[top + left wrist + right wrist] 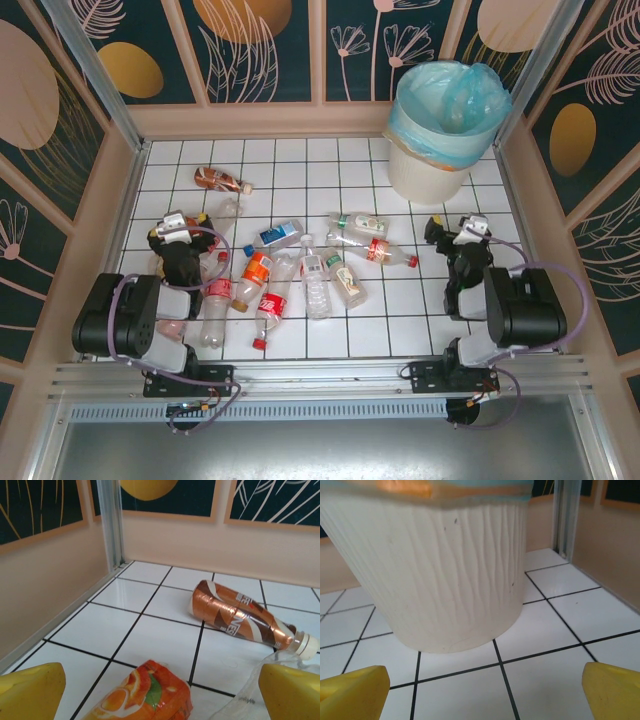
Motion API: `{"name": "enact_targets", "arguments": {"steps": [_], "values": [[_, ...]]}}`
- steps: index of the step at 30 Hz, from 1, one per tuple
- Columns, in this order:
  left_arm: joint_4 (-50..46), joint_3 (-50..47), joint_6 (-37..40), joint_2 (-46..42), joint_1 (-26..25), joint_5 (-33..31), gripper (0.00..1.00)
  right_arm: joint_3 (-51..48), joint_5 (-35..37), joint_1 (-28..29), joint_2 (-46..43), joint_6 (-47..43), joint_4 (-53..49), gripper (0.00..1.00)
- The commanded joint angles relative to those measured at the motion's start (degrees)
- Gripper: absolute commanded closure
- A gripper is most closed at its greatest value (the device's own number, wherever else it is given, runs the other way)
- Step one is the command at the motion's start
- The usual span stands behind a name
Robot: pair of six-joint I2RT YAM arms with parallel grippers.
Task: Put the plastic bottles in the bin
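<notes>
Left pincer (162, 692) gapes wide and empty. Between its yellow fingertips (30, 692), bottom centre of the wrist view, lies an orange-labelled bottle (145, 697), the closest target. A brown bottle (235, 620) lies beyond, cap pointing right. Right pincer (482, 690), also wide and empty, faces the bin (440, 165), upper right overhead.

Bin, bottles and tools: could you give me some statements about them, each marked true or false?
1. The bin stands upright in the far right corner. True.
2. The brown bottle stands upright. False: it lies on its side on the tiles.
3. The left tool is open, with an orange-labelled bottle lying before it. True.
4. The right tool grips a bottle. False: it is open and empty, facing the bin.
</notes>
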Motion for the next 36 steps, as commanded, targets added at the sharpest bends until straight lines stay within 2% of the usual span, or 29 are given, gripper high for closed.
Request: {"name": "enact_targets", "arguments": {"steps": [1, 3, 6, 10, 12, 16, 19, 24, 32, 36], "values": [[-3.0, 0.3, 0.3, -5.7, 0.4, 1.5, 0.02, -1.1, 4.7, 0.2, -10.6, 1.7, -3.1, 0.01], [-7.9, 1.0, 0.1, -10.6, 0.4, 1.0, 0.02, -0.4, 6.3, 0.2, -18.0, 4.3, -10.8, 0.01], [-15.4, 2.6, -0.7, -18.7, 0.4, 2.0, 0.05, 4.0, 6.1, 0.2, -28.5, 10.6, -31.1, 0.05], [-27.8, 7.6, -2.8, -27.4, -0.5, 7.2, 0.12, 11.4, 0.4, 0.4, -36.2, 19.9, -55.9, 0.10], [-31.7, 9.9, -3.3, -29.5, -3.1, 7.2, 0.15, 13.9, -4.4, 0.4, -37.4, 22.9, -63.0, 0.11], [-38.7, 16.4, -1.7, -27.8, -12.8, 7.6, 0.19, 17.2, -13.5, 0.5, -37.2, 27.5, -74.3, 0.12], [-43.9, 22.7, -0.9, -23.2, -20.3, 8.5, 0.21, 16.6, -17.8, 0.7, -37.6, 31.4, -77.8, 0.12], [-49.7, 32.1, -0.8, -13.9, -30.1, 10.9, 0.23, 12.9, -22.6, 0.7, -37.5, 37.3, -77.4, 0.17], [-54.8, 44.5, -3.7, 2.3, -38.6, 14.1, 0.27, 3.6, -25.9, 0.7, -37.1, 50.7, -65.4, 0.27], [-57.2, 49.8, -8.6, 8.6, -39.9, 17.7, 0.32, 1.1, -25.8, 0.7, -35.7, 53.8, -62.1, 0.30]]}}
